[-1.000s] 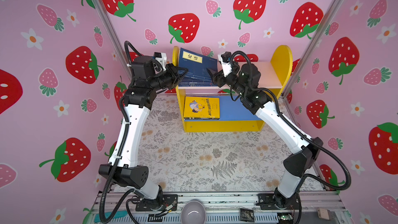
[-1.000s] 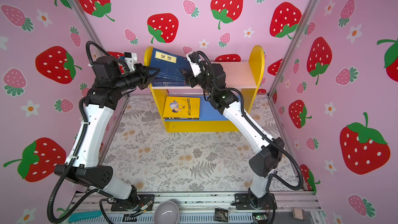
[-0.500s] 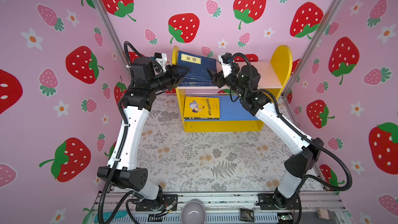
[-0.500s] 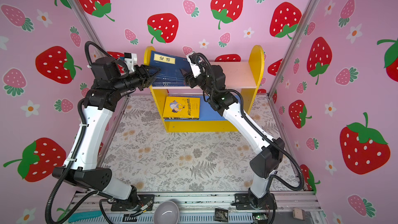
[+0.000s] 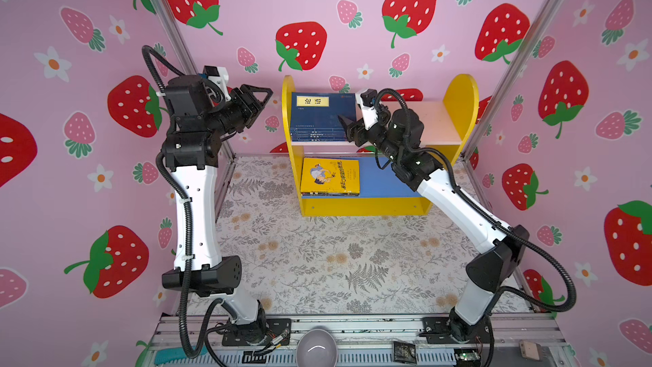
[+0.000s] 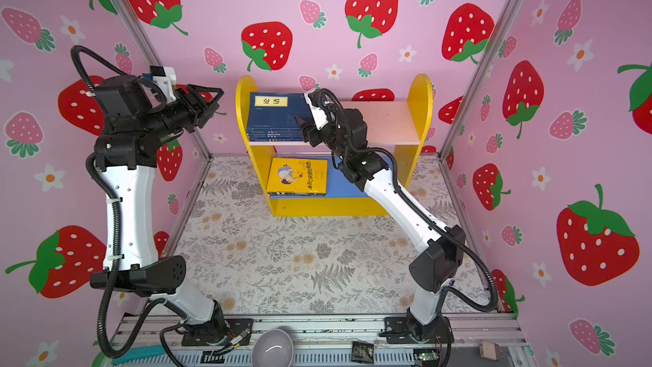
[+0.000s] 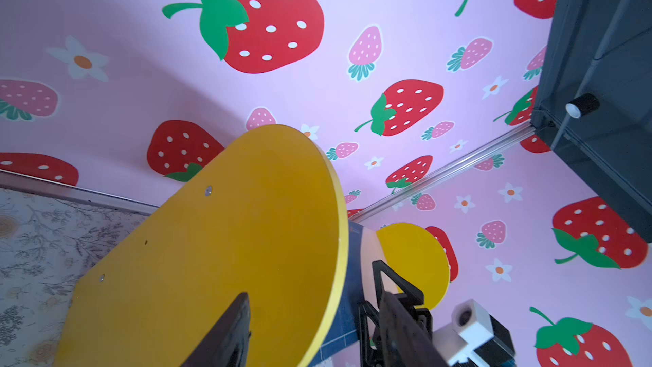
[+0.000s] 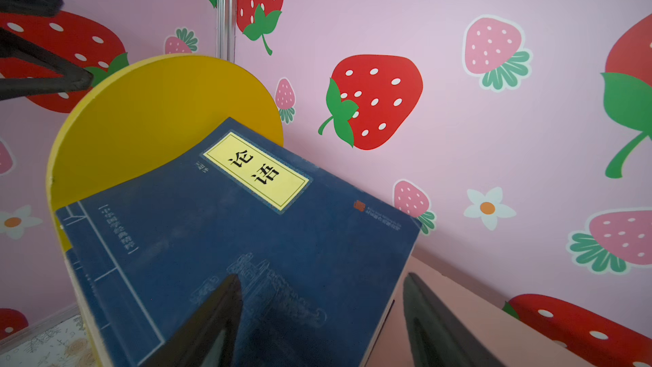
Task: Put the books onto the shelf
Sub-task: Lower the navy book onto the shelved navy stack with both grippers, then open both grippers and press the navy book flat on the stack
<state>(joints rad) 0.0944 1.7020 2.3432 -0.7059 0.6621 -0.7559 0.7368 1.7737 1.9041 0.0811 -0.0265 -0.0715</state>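
Strawberry walls back the shelf (image 5: 458, 100), whose upper board's left end carries the navy books (image 5: 317, 118), flat, just ahead of the open, empty right gripper (image 5: 347, 125); the left gripper (image 5: 266, 98), also open, hangs farther off.

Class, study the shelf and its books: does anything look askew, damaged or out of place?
Nothing is spilled or damaged. The navy books on the pink upper board and the yellow-covered stack on the blue lower board lie flat, not upright; the top navy book looks slightly skewed.
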